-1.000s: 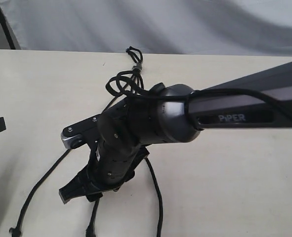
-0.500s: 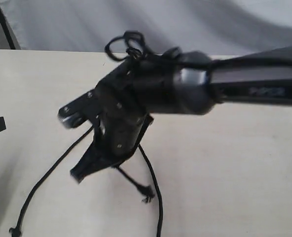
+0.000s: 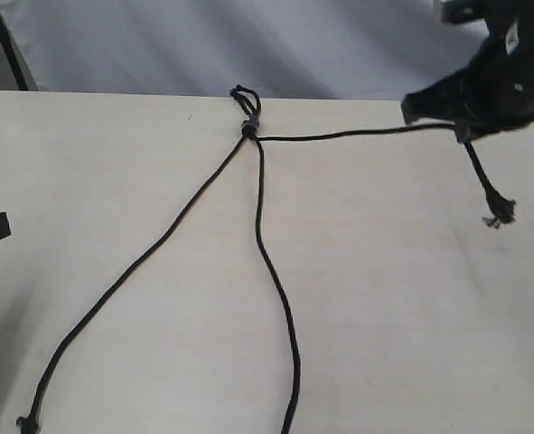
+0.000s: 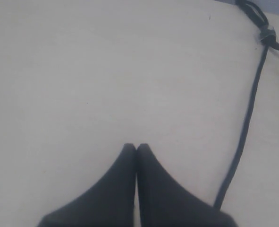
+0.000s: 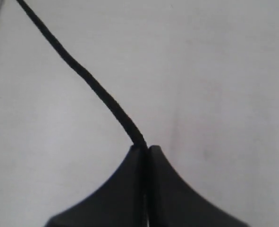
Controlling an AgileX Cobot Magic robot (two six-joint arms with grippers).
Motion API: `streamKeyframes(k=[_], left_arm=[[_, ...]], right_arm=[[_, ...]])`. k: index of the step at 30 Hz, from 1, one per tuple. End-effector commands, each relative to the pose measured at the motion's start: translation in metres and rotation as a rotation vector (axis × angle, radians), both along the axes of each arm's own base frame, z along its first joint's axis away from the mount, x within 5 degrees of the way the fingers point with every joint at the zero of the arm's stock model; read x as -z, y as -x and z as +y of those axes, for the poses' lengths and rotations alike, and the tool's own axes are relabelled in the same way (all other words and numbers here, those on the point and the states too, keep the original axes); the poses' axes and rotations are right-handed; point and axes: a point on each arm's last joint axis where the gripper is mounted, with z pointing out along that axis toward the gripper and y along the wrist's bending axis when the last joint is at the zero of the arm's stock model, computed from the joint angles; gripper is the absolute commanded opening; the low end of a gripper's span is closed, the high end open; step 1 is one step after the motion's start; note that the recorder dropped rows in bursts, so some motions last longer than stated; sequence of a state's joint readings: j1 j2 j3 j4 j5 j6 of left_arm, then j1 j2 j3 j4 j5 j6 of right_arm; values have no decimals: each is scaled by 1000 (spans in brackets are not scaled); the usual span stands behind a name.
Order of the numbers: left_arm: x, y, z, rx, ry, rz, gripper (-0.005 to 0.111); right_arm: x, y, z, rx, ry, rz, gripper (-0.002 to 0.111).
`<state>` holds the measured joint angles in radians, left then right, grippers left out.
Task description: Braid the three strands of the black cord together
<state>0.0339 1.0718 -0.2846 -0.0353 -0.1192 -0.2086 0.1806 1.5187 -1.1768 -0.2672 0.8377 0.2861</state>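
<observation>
Whereas the right arm hung low over the middle of the frame 1 second ago and hid much of the black cord [image 3: 260, 181], it has now swung off to the upper right. That leaves all 3 strands in plain view. The right gripper [image 5: 146, 149] is pinched shut on the held strand [image 3: 348, 135]. That strand runs taut and almost level from the knot [image 3: 248, 129] at upper centre, and its frayed tip [image 3: 499, 215] dangles in the air below the gripper.

The left strand [image 3: 122, 276] slants down to the lower left corner, and the middle strand [image 3: 289, 318] curves down to the bottom edge. Both lie slack on the table [image 3: 411, 316], and no strand crosses another. I judge that the braid has not begun and that the fanned cord is ready for a first crossing.

The left gripper [image 4: 136, 147] hovers over bare table with its jaws pressed together on nothing, the left strand passing just beside it. The small loop [image 3: 243, 95] sits at the far table edge, against the grey backdrop [image 3: 339, 45]. Nothing blocks the strands. Whether the knot is anchored cannot be told, so a hard pull might drag the whole cord.
</observation>
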Motion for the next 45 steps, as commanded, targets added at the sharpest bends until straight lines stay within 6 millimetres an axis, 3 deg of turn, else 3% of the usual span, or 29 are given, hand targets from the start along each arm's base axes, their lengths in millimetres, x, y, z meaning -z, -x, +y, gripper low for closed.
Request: streamKeyframes(k=[1, 5, 7, 15, 16, 18, 19, 21, 24, 26, 29, 32, 34, 36, 39, 45], left_arm=[[-2, -2, 1, -7, 5, -12, 0], [-2, -2, 1, -8, 6, -12, 0], [-2, -2, 1, -8, 6, -12, 0], [-1, -1, 1, -8, 7, -4, 0], [-1, -1, 1, -8, 7, -4, 0], [-1, -1, 1, -5, 3, -4, 0], [-1, -1, 1, -4, 2, -4, 0], [-1, -1, 1, -3, 0, -4, 0], [-1, -1, 1, -1, -3, -4, 0], [-1, -1, 1, 2, -7, -4, 0], [-4, -3, -2, 33, -24, -2, 0], [-14, -10, -18, 115, -24, 40, 2], [-23, -16, -36, 202, -21, 74, 11], [-34, -24, -60, 296, -7, 104, 28], [-45, -36, -100, 433, 7, 122, 52], [-39, -57, -186, 665, -13, 175, 55]], right_arm=[[50, 7, -33, 131, -32, 55, -1], [103, 18, -46, 174, -72, 87, -1], [119, 21, -45, 168, -79, 114, -1], [142, 17, -43, 177, -109, 140, 2], [143, 17, -43, 176, -110, 142, 7], [145, 15, -43, 168, -108, 140, 27], [145, 15, -42, 159, -104, 140, 44], [143, 16, -42, 154, -102, 134, 58], [128, 17, -42, 106, -84, 89, 70], [113, 19, -42, 100, -85, 40, 71], [79, 27, -42, 93, -92, -80, 71], [36, 40, -42, 78, -108, -258, 71], [9, 50, -41, 63, -120, -389, 71], [-13, 61, -41, 48, -130, -501, 71], [-32, 74, -40, 28, -123, -588, 71], [-37, 81, -41, 22, -108, -591, 71]])
